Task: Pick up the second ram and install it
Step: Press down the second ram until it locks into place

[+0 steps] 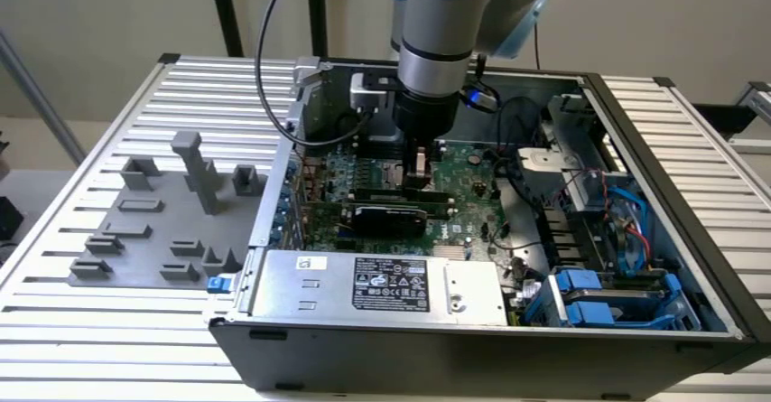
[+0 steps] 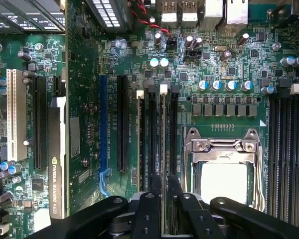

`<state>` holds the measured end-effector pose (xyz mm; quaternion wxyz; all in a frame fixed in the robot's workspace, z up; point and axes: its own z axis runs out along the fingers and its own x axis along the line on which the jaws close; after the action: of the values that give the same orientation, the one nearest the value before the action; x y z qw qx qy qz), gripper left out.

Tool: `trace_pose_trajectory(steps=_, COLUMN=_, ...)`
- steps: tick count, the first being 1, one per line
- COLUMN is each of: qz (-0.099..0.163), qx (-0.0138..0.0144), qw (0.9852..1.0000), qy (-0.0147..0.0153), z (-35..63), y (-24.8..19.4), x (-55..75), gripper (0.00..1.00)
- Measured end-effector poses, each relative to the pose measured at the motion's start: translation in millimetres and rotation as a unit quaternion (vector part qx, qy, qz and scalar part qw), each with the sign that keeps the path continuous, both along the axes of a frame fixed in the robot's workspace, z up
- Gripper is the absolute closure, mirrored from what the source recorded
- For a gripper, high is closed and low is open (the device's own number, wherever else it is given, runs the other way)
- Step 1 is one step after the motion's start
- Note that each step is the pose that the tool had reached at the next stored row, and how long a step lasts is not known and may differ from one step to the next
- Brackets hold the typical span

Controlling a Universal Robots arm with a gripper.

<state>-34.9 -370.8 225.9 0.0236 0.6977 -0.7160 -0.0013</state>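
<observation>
While the gripper (image 2: 163,199) pinches the second ram (image 2: 163,149) edge-on over the motherboard (image 2: 229,59) slots beside the CPU socket (image 2: 223,164), I'd say keep it square and press evenly.

The arm hangs vertically, wrist pointing straight down, its tool (image 1: 418,169) with fingers (image 2: 150,196) drawn close together.

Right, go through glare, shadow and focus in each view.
Exterior view: even lighting, soft sheen on the ribbed table, and the arm shades the motherboard around the gripper. Wrist view: bright glare on the CPU socket's metal frame, while the gripper in the foreground is dark and slightly soft.
</observation>
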Motion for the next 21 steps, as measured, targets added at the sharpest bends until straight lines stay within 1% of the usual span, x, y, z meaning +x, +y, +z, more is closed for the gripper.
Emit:
trace_pose_trajectory(steps=3, qz=0.0, qx=0.0003, qw=1.0, qy=0.0, z=3.0, y=0.0, x=-0.1, gripper=0.0)
trace_pose_trajectory(steps=9, qz=0.0, qx=0.0007, qw=1.0, qy=0.0, z=14.3, y=0.0, x=-2.6, gripper=0.0)
trace_pose_trajectory(steps=10, qz=0.0, qx=0.0007, qw=1.0, qy=0.0, z=14.9, y=0.0, x=-3.4, gripper=1.0)
trace_pose_trajectory(steps=21, qz=0.0, qx=0.0008, qw=1.0, qy=0.0, z=15.6, y=0.0, x=-4.1, gripper=1.0)
